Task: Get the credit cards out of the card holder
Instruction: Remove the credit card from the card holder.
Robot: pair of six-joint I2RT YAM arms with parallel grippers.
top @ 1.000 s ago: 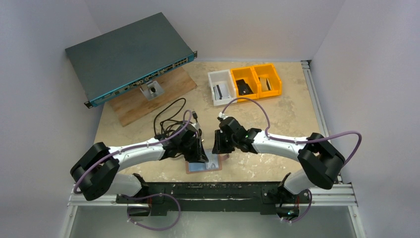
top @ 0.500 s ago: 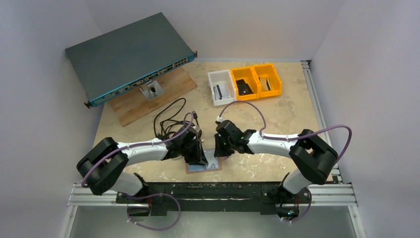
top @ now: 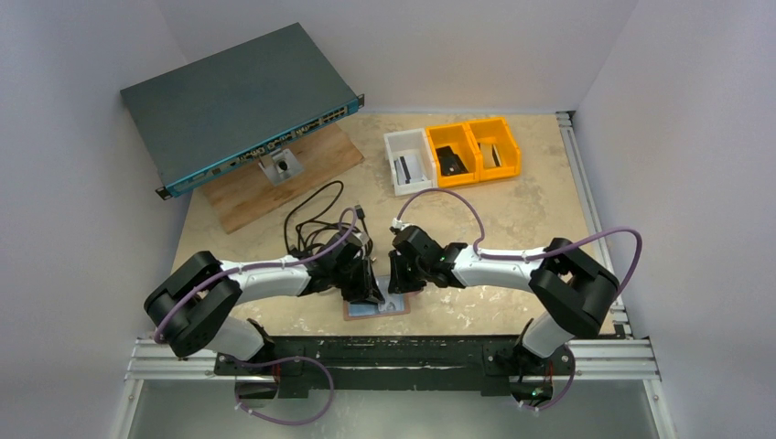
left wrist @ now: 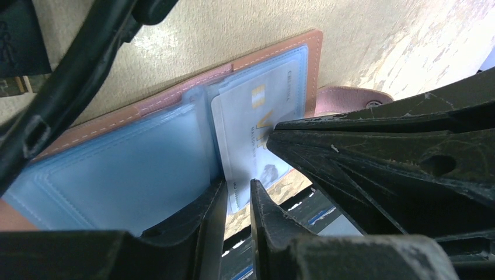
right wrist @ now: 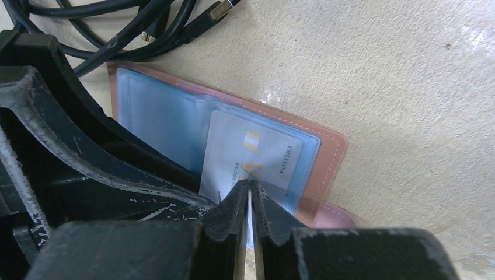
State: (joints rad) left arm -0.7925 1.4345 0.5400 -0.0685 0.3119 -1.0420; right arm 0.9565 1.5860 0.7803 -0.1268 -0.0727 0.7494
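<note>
Both grippers over the open card holder (top: 377,306) at the table's (top: 512,210) near edge.
From above we see the arms meeting there. Left wrist: left gripper (left wrist: 236,195) fingers slightly apart, straddling the pale credit card's (left wrist: 254,125) edge. Right wrist: right gripper (right wrist: 250,195) fingers nearly together, resting on that card, partly out of its clear pocket.

Card holder (right wrist: 330,153) looking like smooth pink-brown leather with pale stitching, clear glossy plastic pockets (left wrist: 128,169) inside. Pale card (right wrist: 251,154) showing as smooth plastic, slightly shiny. Gripper fingers (left wrist: 362,157) appearing as matt black plastic, scuffed and scratched. Table (right wrist: 397,87) reading as rough, mottled beige stone-like surface. Cables (right wrist: 117,29) looking glossy black.
</note>
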